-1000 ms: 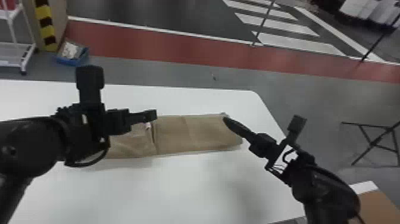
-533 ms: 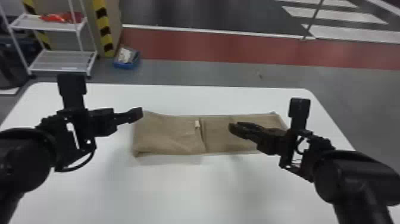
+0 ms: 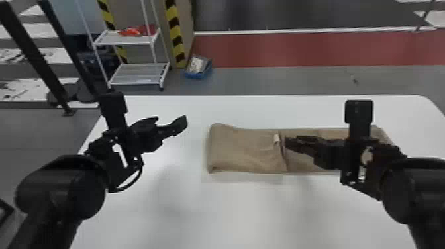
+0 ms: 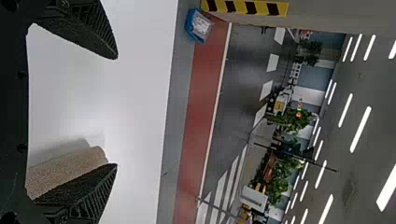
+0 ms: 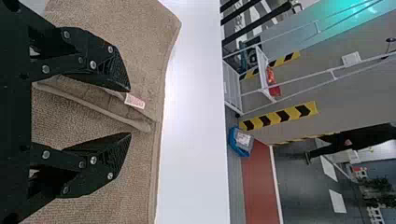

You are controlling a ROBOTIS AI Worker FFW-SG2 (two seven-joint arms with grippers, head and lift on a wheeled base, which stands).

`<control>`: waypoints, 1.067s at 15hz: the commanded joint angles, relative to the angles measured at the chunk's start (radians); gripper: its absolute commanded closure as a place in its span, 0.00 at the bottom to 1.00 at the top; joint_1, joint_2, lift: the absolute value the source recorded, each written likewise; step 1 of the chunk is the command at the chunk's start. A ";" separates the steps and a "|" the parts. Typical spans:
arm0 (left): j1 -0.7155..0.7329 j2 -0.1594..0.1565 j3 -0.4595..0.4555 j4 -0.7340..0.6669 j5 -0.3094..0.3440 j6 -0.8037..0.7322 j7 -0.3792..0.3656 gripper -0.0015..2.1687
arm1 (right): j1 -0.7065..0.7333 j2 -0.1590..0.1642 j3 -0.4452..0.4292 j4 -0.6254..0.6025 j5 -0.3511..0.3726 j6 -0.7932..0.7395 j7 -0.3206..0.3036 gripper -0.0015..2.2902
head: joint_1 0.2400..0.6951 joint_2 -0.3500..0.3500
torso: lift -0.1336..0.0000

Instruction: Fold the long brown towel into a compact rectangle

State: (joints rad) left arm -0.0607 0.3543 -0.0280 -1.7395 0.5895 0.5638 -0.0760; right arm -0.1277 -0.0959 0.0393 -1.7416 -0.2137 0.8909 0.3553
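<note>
Head view: brown towel [image 3: 245, 150] on table [image 3: 231, 212].

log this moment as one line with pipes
towel: partly folded, on table | left gripper: open, empty | right gripper: open, over towel | held: nothing

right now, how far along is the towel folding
Looks partly done: the left part of the towel is folded over, its edge and tag lying near the middle. Nothing is in hand: the left hand is open off the towel's left end, the right hand open around that edge. Left to do, probably: fold the right part in, as the towel is a long strip.
</note>
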 commanded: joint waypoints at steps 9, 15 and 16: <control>0.030 0.009 0.017 0.000 -0.003 -0.043 -0.015 0.03 | -0.058 0.022 0.034 0.106 -0.003 0.050 -0.018 0.29 | 1.00 0.69 | 0.08; 0.038 0.009 0.017 -0.012 -0.008 -0.043 -0.016 0.03 | -0.061 0.032 0.040 0.100 -0.001 0.047 -0.022 0.29 | 1.00 0.71 | 0.08; 0.039 0.009 0.017 -0.012 -0.008 -0.043 -0.016 0.03 | -0.061 0.032 0.039 0.105 -0.007 0.047 -0.022 0.29 | 1.00 0.71 | 0.08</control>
State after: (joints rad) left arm -0.0231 0.3636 -0.0109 -1.7511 0.5814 0.5209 -0.0920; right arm -0.1862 -0.0634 0.0794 -1.6435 -0.2170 0.9370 0.3322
